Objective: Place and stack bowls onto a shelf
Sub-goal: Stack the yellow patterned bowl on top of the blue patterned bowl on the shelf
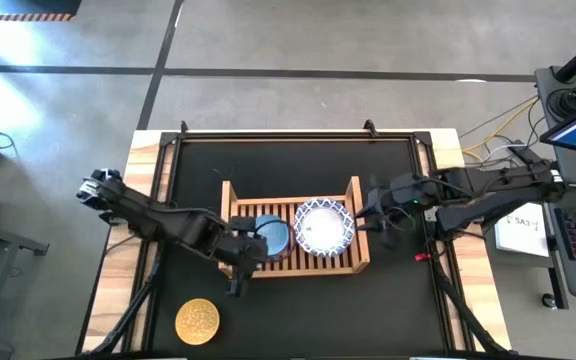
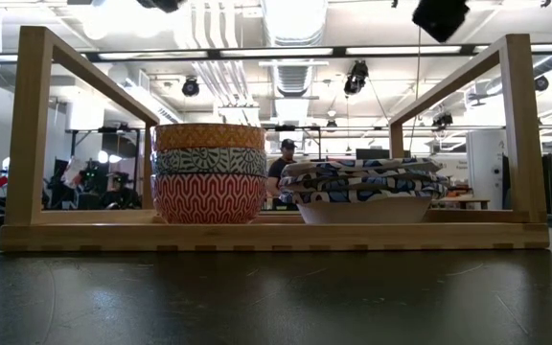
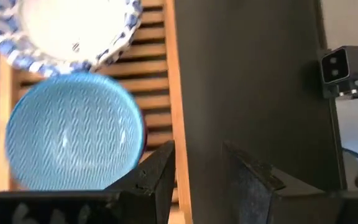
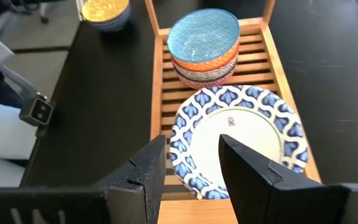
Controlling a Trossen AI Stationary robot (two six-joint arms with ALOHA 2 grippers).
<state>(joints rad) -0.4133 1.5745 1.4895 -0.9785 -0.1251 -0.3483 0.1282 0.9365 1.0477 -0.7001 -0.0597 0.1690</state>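
Observation:
The wooden shelf (image 1: pixel 293 262) stands mid-table. On its slats, to the left, a stack of three small bowls (image 2: pixel 209 172) rests on its red bottom bowl. The top bowl is light blue inside (image 3: pixel 73 134). To the right sits a stack of white bowls with blue rims (image 1: pixel 323 227), also in the low view (image 2: pixel 364 192). A yellow bowl (image 1: pixel 197 321) sits on the table at the near left. My left gripper (image 1: pixel 243 262) is open and empty above the shelf's near wall (image 3: pixel 180 93), beside the small stack. My right gripper (image 1: pixel 373 210) is open and empty above the shelf's right end, over the white stack's edge (image 4: pixel 191 162).
The shelf's tall side frames (image 2: pixel 36 125) rise at both ends. A small grey camera block (image 4: pixel 36 112) sits at the table's near edge. The black mat (image 1: pixel 298 320) lies bare around the shelf, and the table's wooden margins (image 1: pixel 143 160) run along its sides.

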